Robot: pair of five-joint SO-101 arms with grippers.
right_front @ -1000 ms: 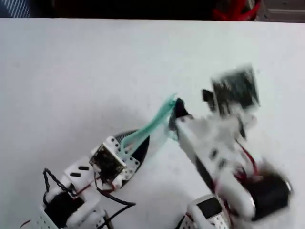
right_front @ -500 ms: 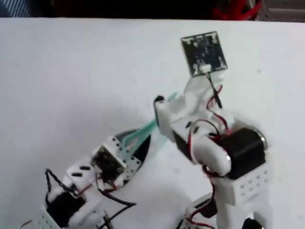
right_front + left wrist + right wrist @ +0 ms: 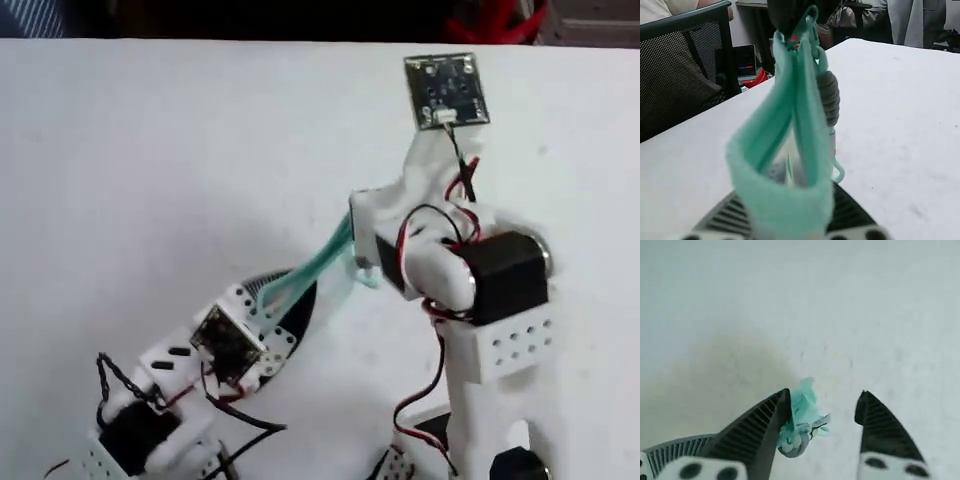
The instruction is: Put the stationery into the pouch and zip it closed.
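Pouch (image 3: 805,125), mint green, sits clamped in left pincer (image 3: 785,226), contents unclear.

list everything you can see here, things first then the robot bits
table: one, white, under everything
pouch: one, teal, over the table's near middle
pen: one, grey grip, against the pouch's side; inside or outside, cannot tell
chair: one, black mesh, beyond the table edge
left gripper: one, white and black, shut on one end of the pouch
right gripper: one, black fingers, open, pouch's other end beside one finger
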